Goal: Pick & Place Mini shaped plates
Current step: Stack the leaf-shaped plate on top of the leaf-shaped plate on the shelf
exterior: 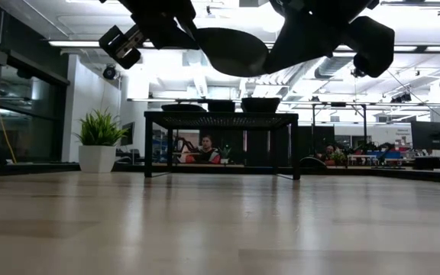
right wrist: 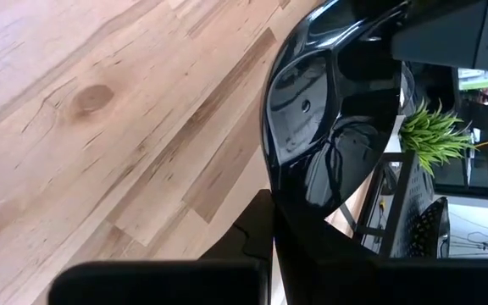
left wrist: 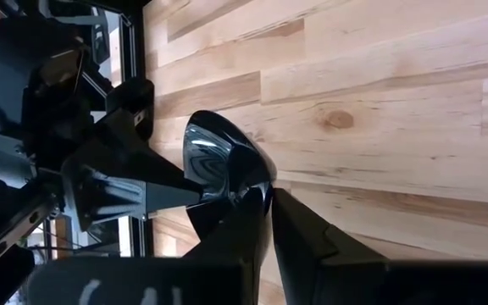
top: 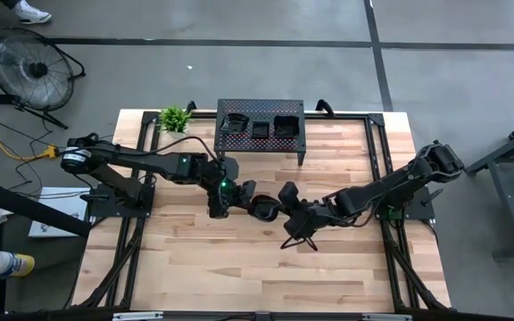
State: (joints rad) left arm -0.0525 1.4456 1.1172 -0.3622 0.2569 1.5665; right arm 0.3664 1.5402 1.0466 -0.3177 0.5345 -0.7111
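Up close, above the middle of the wooden table (top: 239, 267), both grippers meet on one small glossy black dish (top: 263, 208) that hangs in the air well clear of the boards. The left gripper (top: 239, 193) has its two fingers pinched tight on one edge of the dish, as the left wrist view shows, where the rim (left wrist: 227, 169) sits clamped between the dark fingertips (left wrist: 252, 207). The right gripper (top: 291, 207) reaches in from the other side with its fingers closed on the opposite edge; in the right wrist view the shiny curved dish (right wrist: 320, 119) fills the space just ahead of that arm's fingers. From table height the dish (exterior: 235, 50) shows as a shallow dark oval held tilted between the two arms, high over the bare wood. Farther back, at the rear edge of the table, stands a black perforated metal stand (top: 260, 129) with three more small black dishes (top: 261, 129) resting on its top, side by side. A small green potted plant (top: 175, 117) sits just beside the stand's left end. Beyond the table, in the room, a seated person (exterior: 205, 150) can be seen under the stand.
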